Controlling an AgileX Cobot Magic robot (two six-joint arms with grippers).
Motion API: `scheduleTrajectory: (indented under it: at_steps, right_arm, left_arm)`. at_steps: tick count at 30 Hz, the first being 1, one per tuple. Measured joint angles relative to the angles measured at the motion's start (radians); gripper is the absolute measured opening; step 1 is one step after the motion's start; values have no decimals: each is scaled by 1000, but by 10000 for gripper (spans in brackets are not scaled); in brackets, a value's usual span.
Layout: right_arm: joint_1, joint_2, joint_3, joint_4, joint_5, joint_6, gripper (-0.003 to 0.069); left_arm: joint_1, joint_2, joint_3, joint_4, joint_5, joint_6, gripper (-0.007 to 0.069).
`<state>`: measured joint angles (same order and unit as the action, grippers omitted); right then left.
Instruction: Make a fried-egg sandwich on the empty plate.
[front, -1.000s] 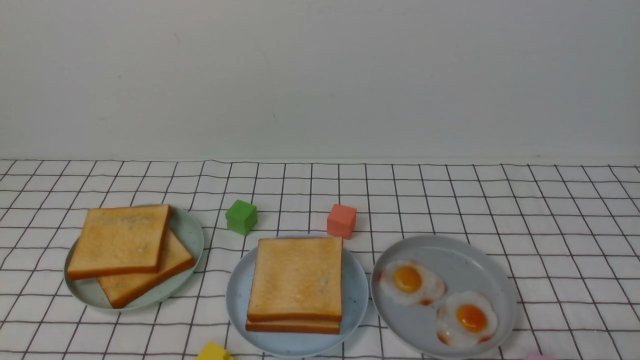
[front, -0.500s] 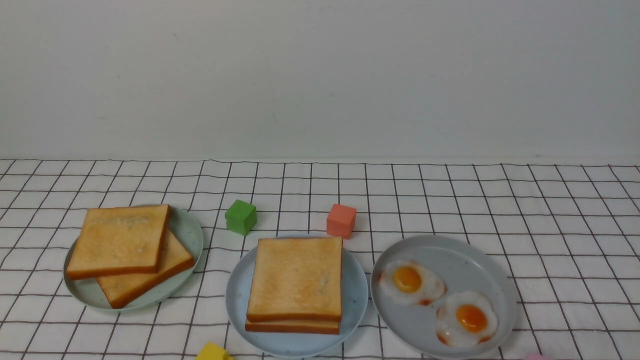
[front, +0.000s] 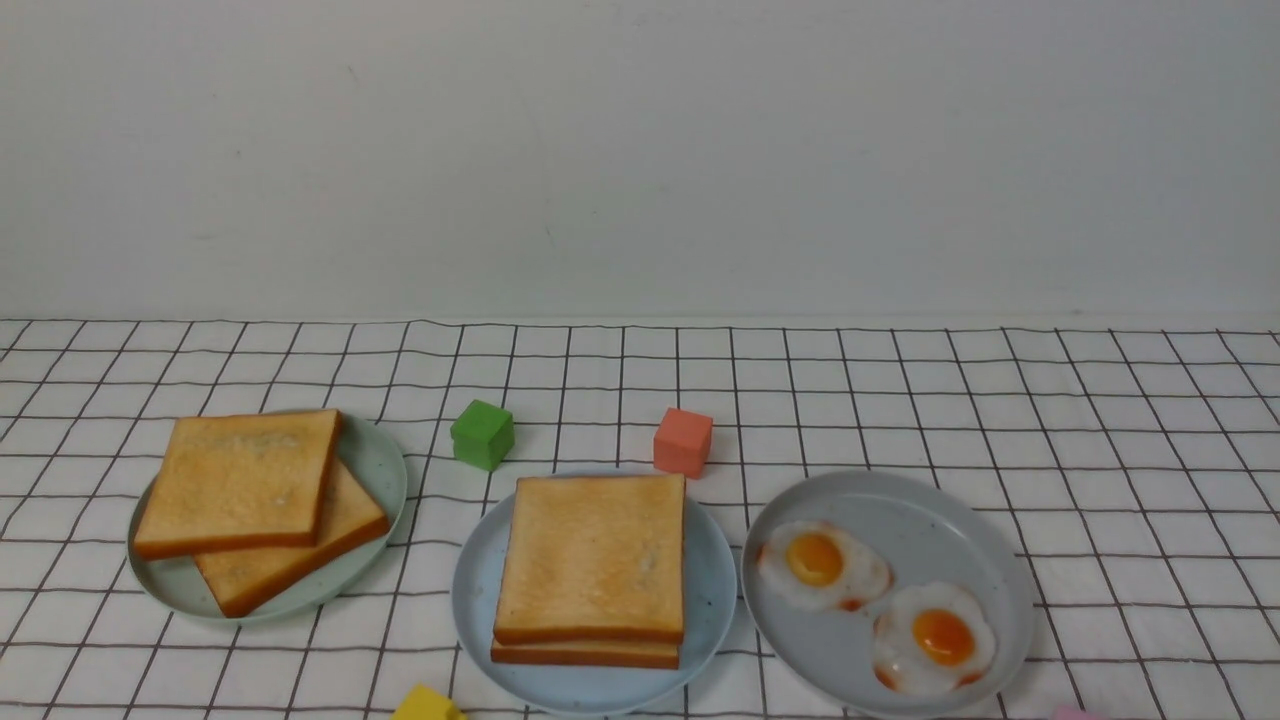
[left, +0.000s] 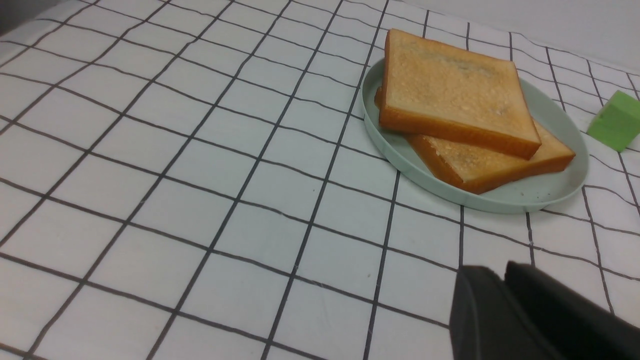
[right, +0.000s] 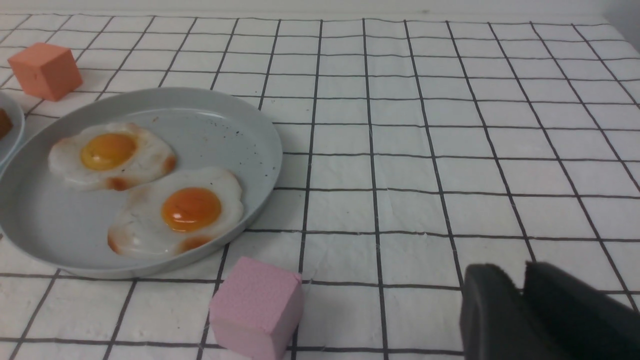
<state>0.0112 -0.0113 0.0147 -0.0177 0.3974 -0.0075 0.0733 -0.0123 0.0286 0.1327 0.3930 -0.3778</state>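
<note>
Two toast slices (front: 592, 560) lie stacked square on the light blue plate (front: 475, 600) at the front centre; no egg shows between them from here. Neither arm appears in the front view. My left gripper (left: 502, 270) hangs over bare cloth near the pale green plate (left: 525, 195), its fingers pressed together and holding nothing. My right gripper (right: 520, 272) hovers over cloth to the right of the grey plate (right: 225, 130), with a narrow gap between its tips and nothing in it.
The pale green plate (front: 385, 470) holds two overlapping toast slices (front: 240, 480). Two fried eggs (front: 820, 565) (front: 935, 640) lie on the grey plate (front: 930, 510). Green (front: 483, 434), orange (front: 684, 441), yellow (front: 425, 705) and pink (right: 257, 305) cubes sit on the checked cloth.
</note>
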Motion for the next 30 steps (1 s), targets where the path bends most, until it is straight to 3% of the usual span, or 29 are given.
scheduleTrajectory:
  at_steps: [30]
  right_arm:
    - [0, 0, 0, 0, 0, 0, 155]
  left_arm:
    - [0, 0, 0, 0, 0, 0, 99]
